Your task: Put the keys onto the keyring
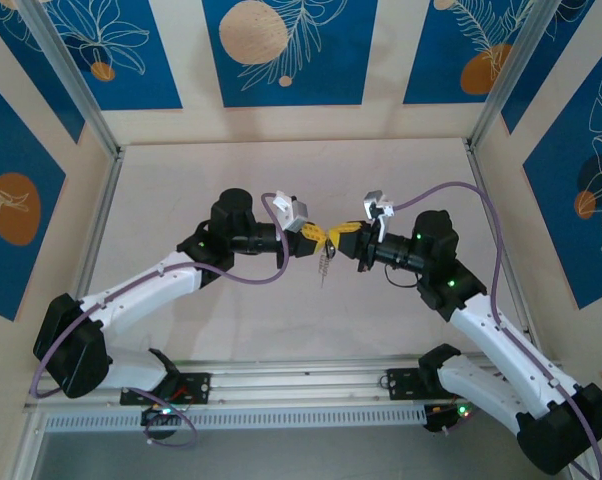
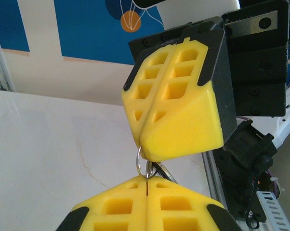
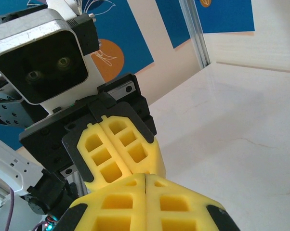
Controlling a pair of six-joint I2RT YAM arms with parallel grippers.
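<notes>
The left gripper [image 1: 319,239] and the right gripper [image 1: 340,235] are meeting tip to tip above the middle of the table [image 1: 221,190], well apart from the aluminium rails [image 1: 97,215] running along its sides. In the left wrist view, the left gripper's [image 2: 147,186] yellow fingers [image 2: 117,204] are pressing fully together, and the thin metal keyring [image 2: 139,162] is running down into their seam. The right gripper [image 2: 145,150] is also sitting fully closed just above. The ring's upper arc is disappearing behind its tip, so I cannot tell whether it is pinching the ring. The keys [image 1: 325,265] are hanging just below the two tips, clear of the tabletop, with bare pale surface lying open on every side.
</notes>
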